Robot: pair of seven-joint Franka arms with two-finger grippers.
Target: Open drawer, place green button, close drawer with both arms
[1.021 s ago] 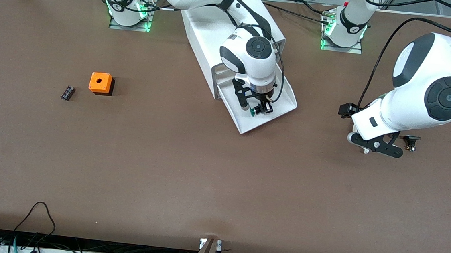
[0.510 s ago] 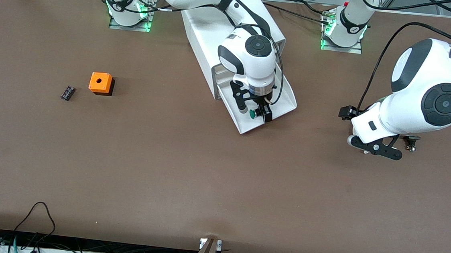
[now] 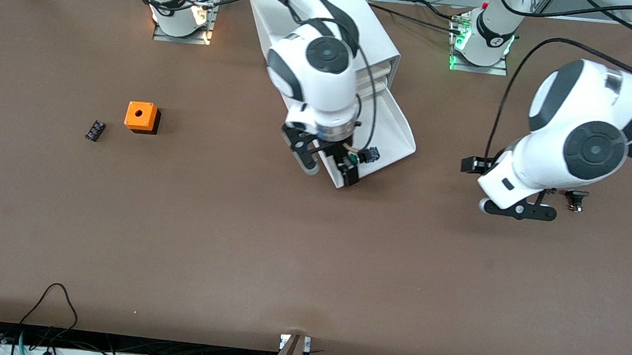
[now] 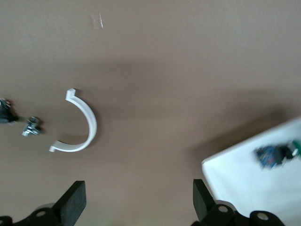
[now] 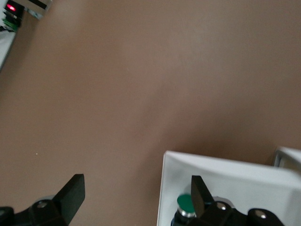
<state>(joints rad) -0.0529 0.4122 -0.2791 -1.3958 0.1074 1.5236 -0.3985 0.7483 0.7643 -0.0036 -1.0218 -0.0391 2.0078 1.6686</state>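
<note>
Front view shows the lowest drawer pulled out of the white cabinet onto the brown surface. The button lies in this drawer, close to its front edge, with the green cap on one end and the blue and black body on the other. Nothing holds it.

The right gripper hangs over the front corner of the drawer, the corner toward the right arm's end of the surface. Its fingers are spread apart and empty; the button is just beside one finger, not between the two. In the right wrist view the two black fingers stand wide apart, one over the bare surface and one over the white drawer, and the green cap of the button shows near that second finger.

The left gripper hovers over the surface toward the left arm's end, well apart from the drawer. Its fingers are also open and empty, as the left wrist view shows. Under it lies a white curved piece, with a small metal part beside it. A corner of the drawer with the button inside is seen there too.

An orange cube and a small black part rest toward the right arm's end, well apart from the cabinet.
</note>
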